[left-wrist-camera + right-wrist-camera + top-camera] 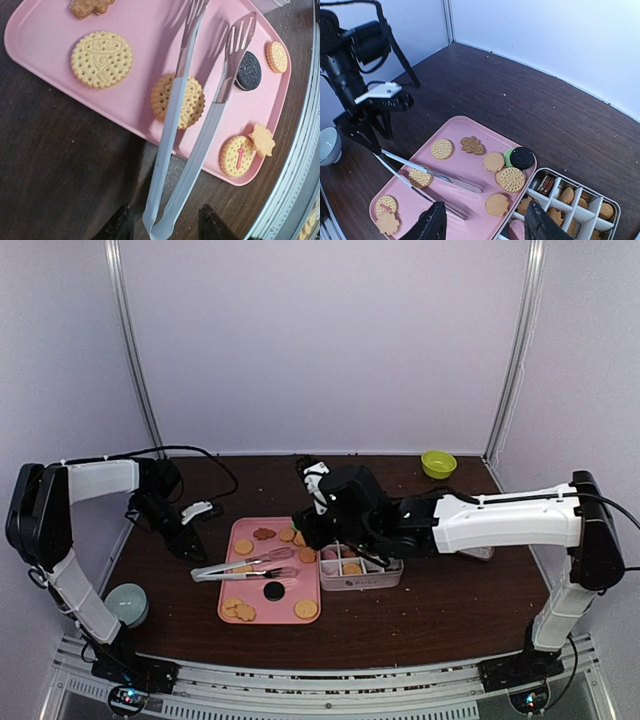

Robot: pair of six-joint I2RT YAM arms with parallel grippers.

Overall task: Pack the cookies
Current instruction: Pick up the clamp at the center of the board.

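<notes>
Overhead: the cookies (243, 547) lie scattered on the pink tray (275, 612) mid-surface (450, 590), and the metal tongs (245, 568) lie across them with the handle end poking off the tray's left edge. Your left gripper (190, 543) hangs right at that handle end. Your right gripper (308, 530) hovers by the tray's far right corner, beside the divided box (360, 583). A green bowl (438, 463) sits far right and a pale bowl (127, 602) near left, both too small to tell what's in them.

Left wrist view: here's the job. The fingers (212, 227) stand part-open either side of the tongs' hinge end, with dark surface showing on each side, so nothing is gripped. I'd line up square across both blades just ahead of the hinge, come low and close gently. Pinch at the very end and the tongs may swing; squeeze hard and the blades shut. One blade lies over a round golden cookie, so lift straight up and don't drag.

Right wrist view: the fingers (432, 225) are spread wide with nothing between them, above the tray. White dividers split the box into small cells. Most hold golden cookies, one holds a pink cookie, and another has dark pieces. Roughly ten cookies are on the tray, a black one overlapping a green one.
</notes>
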